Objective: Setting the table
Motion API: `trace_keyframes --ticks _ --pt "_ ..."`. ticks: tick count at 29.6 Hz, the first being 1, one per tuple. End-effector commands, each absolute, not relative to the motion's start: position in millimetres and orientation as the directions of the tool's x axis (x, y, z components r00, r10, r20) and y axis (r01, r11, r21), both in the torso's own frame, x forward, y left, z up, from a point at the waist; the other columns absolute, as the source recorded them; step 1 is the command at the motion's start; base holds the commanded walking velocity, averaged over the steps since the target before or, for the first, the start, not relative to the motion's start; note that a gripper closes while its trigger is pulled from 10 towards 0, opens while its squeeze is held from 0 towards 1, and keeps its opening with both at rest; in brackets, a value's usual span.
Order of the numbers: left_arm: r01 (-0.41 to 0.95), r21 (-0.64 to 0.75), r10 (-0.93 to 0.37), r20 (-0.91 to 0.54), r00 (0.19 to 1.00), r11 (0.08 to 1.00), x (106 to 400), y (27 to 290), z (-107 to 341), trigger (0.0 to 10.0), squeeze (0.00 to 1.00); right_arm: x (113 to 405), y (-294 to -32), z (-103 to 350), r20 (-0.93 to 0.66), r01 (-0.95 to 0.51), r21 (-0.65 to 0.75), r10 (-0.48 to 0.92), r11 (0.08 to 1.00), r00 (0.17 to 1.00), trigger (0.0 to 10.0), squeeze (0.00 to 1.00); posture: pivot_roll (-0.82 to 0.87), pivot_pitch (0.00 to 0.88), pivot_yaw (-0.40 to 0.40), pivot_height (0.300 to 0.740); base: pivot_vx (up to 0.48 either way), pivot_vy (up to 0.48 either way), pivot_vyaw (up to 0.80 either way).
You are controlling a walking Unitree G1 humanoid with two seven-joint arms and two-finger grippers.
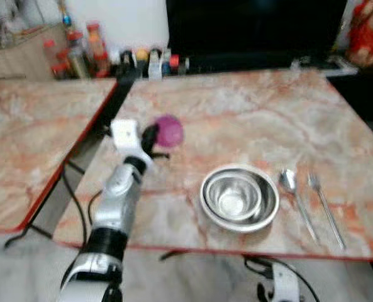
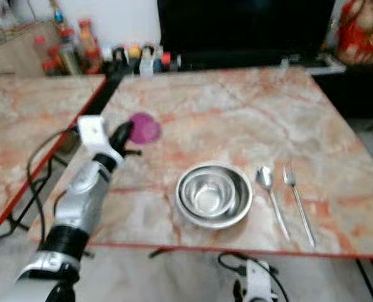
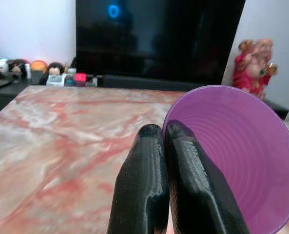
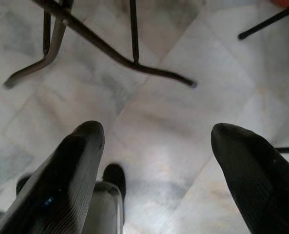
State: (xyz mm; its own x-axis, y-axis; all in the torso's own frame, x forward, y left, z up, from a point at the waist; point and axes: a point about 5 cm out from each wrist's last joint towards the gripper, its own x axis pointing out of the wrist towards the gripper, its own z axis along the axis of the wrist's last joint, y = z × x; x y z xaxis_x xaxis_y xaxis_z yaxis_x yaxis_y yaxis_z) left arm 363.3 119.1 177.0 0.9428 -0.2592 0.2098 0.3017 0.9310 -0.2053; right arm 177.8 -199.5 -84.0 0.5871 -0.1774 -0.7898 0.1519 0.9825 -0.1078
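A purple plastic cup (image 1: 169, 130) is over the left part of the marble table (image 1: 249, 119). My left gripper (image 1: 150, 135) is shut on the cup's rim (image 3: 232, 151), with both black fingers (image 3: 144, 185) pressed together on it. The cup is tilted and held clear of the table. Nested steel bowls (image 1: 239, 197) stand near the front edge, with a spoon (image 1: 293, 189) and a fork (image 1: 324, 207) lying to their right. My right gripper (image 4: 156, 134) hangs open below the table, over the tiled floor.
Bottles and jars (image 1: 79, 53) line the back left, beside a dark screen (image 1: 255, 28), with a red figurine (image 1: 368, 31) at the back right. A second marble table (image 1: 29, 138) stands to the left across a narrow gap with cables. Black table legs (image 4: 110, 48) cross the floor.
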Motion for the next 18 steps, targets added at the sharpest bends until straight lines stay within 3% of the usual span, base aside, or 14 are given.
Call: trace_keyframes --ticks 1,9,18 --pt "0.289 -0.235 -0.258 0.156 0.953 0.928 364 130 172 10.0 0.0 176 -188 -86 -0.797 0.143 -0.081 -0.151 0.986 0.584 10.0 0.0 0.01 0.0 0.064 0.74 0.0 0.0 0.0" --pt "0.445 -0.116 -0.453 -0.056 0.89 0.888 364 107 161 10.0 0.0 173 -183 -88 -0.802 0.132 -0.078 -0.14 0.988 0.581 10.0 0.0 0.01 0.0 0.077 0.74 0.0 0.0 0.0" --pt "0.448 -0.119 -0.456 -0.052 0.889 0.886 366 104 164 10.0 0.0 173 -182 -88 -0.802 0.132 -0.076 -0.139 0.988 0.581 10.0 0.0 0.01 0.0 0.08 0.74 0.0 0.0 0.0"
